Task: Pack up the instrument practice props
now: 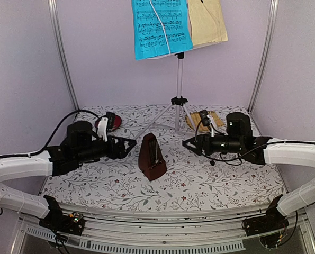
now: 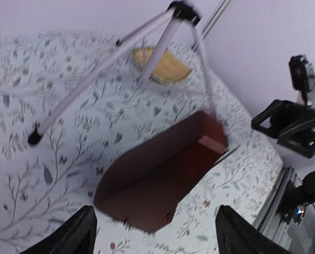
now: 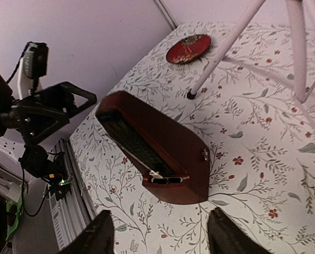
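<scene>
The dark red-brown metronome (image 1: 152, 159) stands upright mid-table, between my two grippers; it also shows in the left wrist view (image 2: 157, 180) and the right wrist view (image 3: 162, 143). My left gripper (image 1: 128, 145) is open and empty just left of it, jaws wide (image 2: 154, 238). My right gripper (image 1: 189, 142) is open and empty just right of it (image 3: 160, 238). The silver tripod music stand (image 1: 178, 95) stands behind at the back. It holds a blue music sheet (image 1: 161, 26) and a pale-yellow sheet (image 1: 207, 21).
A red round dish (image 1: 108, 123) lies at the back left, behind the left arm. A yellow woven piece (image 1: 205, 119) lies at the back right by a stand leg. The tripod legs (image 2: 109, 63) spread over the floral cloth (image 1: 210, 180). Purple walls enclose three sides.
</scene>
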Controlling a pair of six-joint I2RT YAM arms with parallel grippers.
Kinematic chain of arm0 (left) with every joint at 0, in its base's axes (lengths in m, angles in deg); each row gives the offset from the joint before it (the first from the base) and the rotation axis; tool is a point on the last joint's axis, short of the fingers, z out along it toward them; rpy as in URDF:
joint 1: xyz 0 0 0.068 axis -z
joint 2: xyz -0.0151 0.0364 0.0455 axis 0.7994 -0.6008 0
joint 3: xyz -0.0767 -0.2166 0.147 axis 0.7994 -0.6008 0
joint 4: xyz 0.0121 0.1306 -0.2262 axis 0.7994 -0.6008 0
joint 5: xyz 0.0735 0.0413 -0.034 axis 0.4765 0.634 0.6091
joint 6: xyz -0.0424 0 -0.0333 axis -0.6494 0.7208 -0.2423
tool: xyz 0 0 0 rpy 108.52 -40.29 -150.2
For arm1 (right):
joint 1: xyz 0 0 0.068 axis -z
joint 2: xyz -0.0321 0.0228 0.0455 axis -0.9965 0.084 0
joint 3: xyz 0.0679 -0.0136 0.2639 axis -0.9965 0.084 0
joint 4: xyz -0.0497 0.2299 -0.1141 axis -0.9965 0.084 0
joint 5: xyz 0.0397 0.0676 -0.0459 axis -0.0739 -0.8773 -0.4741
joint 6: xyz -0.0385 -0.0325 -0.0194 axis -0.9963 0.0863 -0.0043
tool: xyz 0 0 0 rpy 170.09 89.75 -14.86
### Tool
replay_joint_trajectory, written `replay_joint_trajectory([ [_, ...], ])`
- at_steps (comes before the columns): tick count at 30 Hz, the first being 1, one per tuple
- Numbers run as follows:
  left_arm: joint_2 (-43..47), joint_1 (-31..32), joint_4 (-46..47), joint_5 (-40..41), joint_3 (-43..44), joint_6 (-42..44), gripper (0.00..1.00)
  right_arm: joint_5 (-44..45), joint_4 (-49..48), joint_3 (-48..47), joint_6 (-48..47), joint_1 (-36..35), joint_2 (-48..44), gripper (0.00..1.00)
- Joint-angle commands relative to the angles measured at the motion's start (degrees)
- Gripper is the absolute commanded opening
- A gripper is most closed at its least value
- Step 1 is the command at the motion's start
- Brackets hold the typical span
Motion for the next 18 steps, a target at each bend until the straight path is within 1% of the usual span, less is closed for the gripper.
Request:
replay_joint_trajectory([
  [1, -5.4, -0.6, 3.7, -2.7, -6.8, -17.3, 0.75, 1.3, -6.7, -2.2, 10.7, -3.4, 9.6, 0.50],
  [2, -7.2, -0.7, 4.4, -3.8, -6.7, -17.5, 0.70, 2.0, -6.4, -3.3, 11.0, -4.2, 11.8, 0.47],
  [4, -11.2, -0.8, 2.9, -4.6, -4.8, -17.1, 0.62, 3.5, -6.0, -5.0, 11.1, -5.4, 15.9, 0.41],
  [7, -15.3, -0.5, -1.8, -3.7, -1.2, -16.1, 0.53, 6.7, -5.8, -6.1, 10.9, -6.1, 19.2, 0.37],
  [11, -19.3, -0.4, -1.3, -2.2, -0.4, -15.9, 0.51, 14.9, -2.4, -9.3, 7.8, -8.0, 23.6, 0.34],
  [13, -20.6, -0.5, -1.0, -1.3, -0.1, -15.6, 0.49, 16.1, -2.2, -10.5, 7.2, -8.3, 25.9, 0.33],
  [18, -22.2, -0.5, -1.8, 2.9, 0.7, -15.7, 0.41, 17.6, -2.5, -13.3, 6.6, -8.7, 30.0, 0.29],
])
